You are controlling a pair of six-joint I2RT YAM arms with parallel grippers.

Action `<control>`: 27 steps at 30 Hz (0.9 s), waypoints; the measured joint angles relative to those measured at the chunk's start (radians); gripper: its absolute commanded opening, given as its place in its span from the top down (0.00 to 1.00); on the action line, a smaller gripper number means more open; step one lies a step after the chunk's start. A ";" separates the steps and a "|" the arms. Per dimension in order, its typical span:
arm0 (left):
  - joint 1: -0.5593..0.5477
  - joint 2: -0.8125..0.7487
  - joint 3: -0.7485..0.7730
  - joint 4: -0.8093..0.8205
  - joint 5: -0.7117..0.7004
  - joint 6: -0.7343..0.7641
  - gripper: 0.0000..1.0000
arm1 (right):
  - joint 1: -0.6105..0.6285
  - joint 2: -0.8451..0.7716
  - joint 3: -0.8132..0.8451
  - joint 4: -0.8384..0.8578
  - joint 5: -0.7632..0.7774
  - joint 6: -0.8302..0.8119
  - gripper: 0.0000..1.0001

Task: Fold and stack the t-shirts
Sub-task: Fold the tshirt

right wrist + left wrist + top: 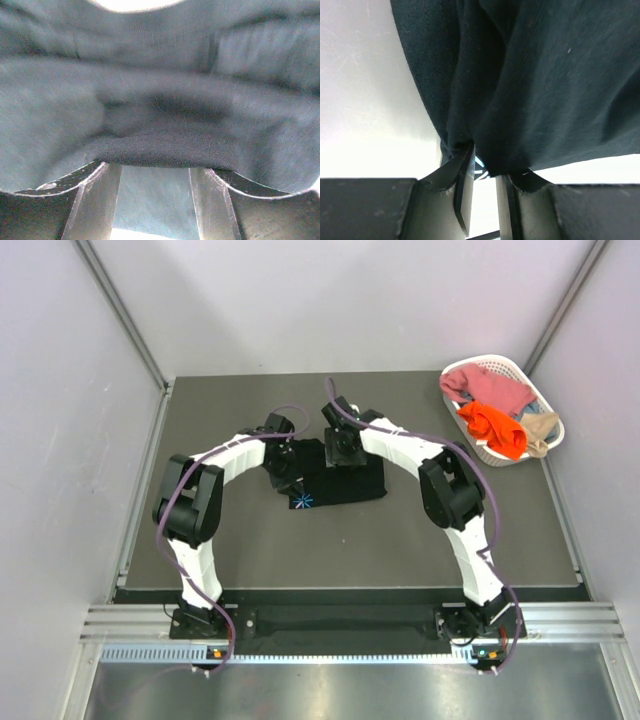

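The black t-shirt (345, 483) lies partly folded in the middle of the table, its light-blue starburst mark (303, 501) facing up at the near left corner. My left gripper (283, 466) is at the shirt's left edge. In the left wrist view it (485, 167) is slightly open at bunched black cloth (545, 85), the jaws nearly together. My right gripper (346, 452) is over the shirt's far edge. In the right wrist view a thick fold of the black cloth (160, 150) lies across its tips, the jaws partly apart.
A white oval slatted basket (552, 418) stands at the back right of the table. It holds a pink shirt (490, 388), an orange shirt (495, 430) and a beige shirt (538, 430). Grey walls close in the dark table (250, 550) on three sides.
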 measured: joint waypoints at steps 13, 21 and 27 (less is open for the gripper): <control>-0.006 -0.001 0.014 -0.017 -0.016 0.014 0.71 | -0.128 0.127 0.404 0.027 0.002 -0.026 0.35; -0.003 -0.001 0.166 -0.065 -0.031 0.081 0.71 | -0.156 -0.013 0.222 0.019 -0.037 -0.107 0.35; 0.051 0.035 0.278 0.008 0.044 0.076 0.71 | -0.169 -0.061 0.143 0.049 -0.121 -0.159 0.59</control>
